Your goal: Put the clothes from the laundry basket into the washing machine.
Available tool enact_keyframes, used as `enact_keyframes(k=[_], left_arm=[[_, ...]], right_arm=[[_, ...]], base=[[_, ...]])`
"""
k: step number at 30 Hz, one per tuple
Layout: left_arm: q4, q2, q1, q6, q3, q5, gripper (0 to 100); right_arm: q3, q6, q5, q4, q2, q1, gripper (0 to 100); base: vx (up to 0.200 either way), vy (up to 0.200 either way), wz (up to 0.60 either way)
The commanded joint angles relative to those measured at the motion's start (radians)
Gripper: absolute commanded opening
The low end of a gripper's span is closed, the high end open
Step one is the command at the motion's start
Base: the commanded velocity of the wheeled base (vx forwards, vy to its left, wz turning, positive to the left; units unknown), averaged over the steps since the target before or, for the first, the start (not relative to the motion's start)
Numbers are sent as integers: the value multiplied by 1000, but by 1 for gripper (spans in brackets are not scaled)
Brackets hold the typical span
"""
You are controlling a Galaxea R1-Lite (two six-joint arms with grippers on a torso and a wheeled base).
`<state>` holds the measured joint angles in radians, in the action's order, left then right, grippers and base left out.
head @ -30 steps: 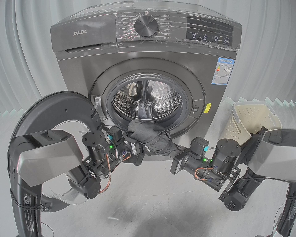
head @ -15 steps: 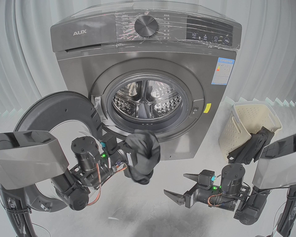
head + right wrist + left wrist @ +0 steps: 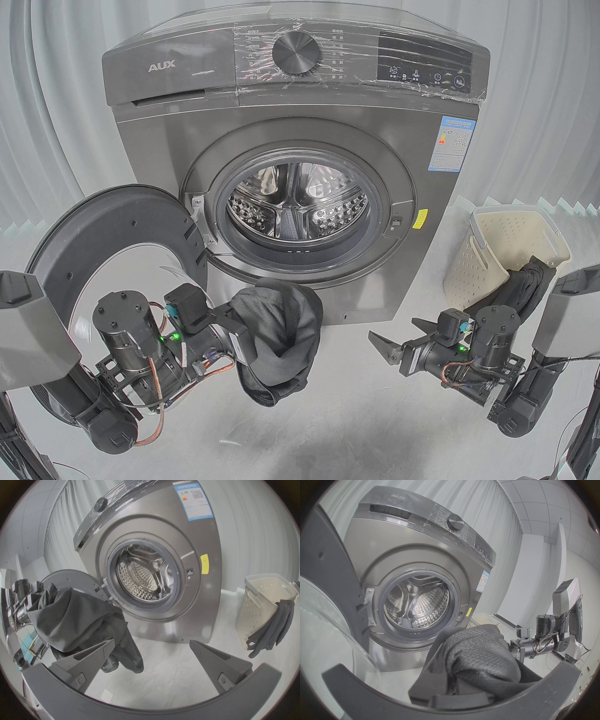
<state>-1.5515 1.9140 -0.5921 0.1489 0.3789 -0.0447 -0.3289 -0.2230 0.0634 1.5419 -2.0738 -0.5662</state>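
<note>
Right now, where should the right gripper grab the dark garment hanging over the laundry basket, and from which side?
Probably grip the dark garment at the gathered fold where it crosses the basket rim, coming from above and outside: there it is bunched, while the tail hangs loose down the wall. The right gripper is open.

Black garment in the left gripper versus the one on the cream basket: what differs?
The black mesh garment is clamped in the left gripper; the dark draped garment is ungripped. The mesh garment hangs bunched in midair; the draped garment trails over the cream laundry basket rim. Both are outside the drum.
</note>
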Motion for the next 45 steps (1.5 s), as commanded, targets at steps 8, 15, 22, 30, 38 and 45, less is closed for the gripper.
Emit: enact_keyframes(k=[8,15,22,30,38,45], left_arm=[[1,14,23,-35,-43,161,0],[1,14,28,-38,-31,158,0],[1,17,23,-49,-37,158,0],[-1,20,-5,-68,-35,161,0],[-1,20,-14,-66,-43,160,0],[-1,22,-23,-66,-40,161,0]], right_arm=[[-13,-7,-2,0,44,22,100],[-7,-9,-1,1,49,12,100],[-7,-9,1,1,43,3,100],[-5,-9,1,1,46,0,100],[-5,-9,1,1,44,-9,100],[-4,-9,3,1,46,-11,100]], base=[[0,0,0],[143,0,0],[29,0,0],[150,0,0],[25,0,0],[200,0,0]])
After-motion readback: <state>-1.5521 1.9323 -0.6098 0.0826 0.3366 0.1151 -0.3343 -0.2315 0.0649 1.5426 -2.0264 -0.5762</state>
